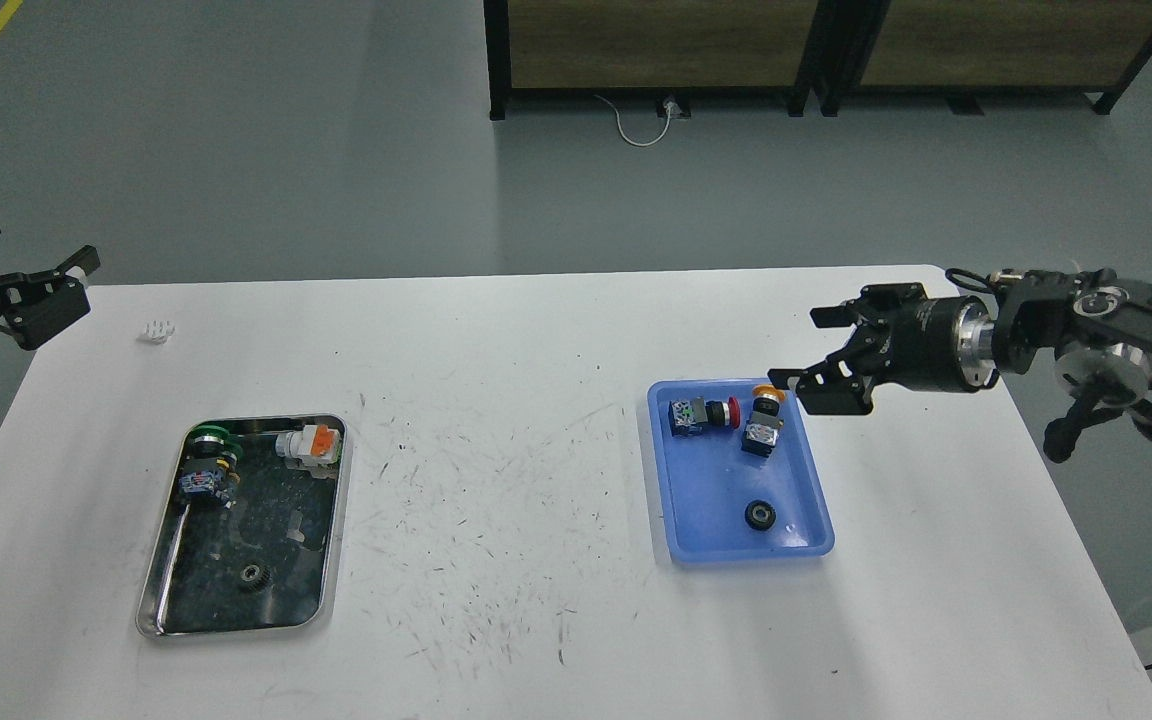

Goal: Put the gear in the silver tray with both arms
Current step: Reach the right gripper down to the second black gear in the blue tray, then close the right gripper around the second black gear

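The gear (759,514) that is left to move lies flat in the blue tray (816,500), in its near half, alone and well apart from the two push-button switches (726,420) at the far end. It is a small dark wheel with a hole in the middle. I judge it to be stiff, light and hard, probably metal or hard plastic, so it will not bend or break in a grip. Because it lies flat and low, it may be slippery to pick. The best hold is probably across its outer rim, from above, with one finger on each side.

A second gear (253,576) already lies in the silver tray (331,560), near its front edge, with more switch parts at the far end.

The right gripper (828,358) hovers above the far right corner of the blue tray; its jaws are apart and hold nothing. The left gripper (41,290) hangs at the left edge of the bench (496,480), far from both trays; its jaws also look apart and empty. A small white piece (156,331) lies on the bench near it.
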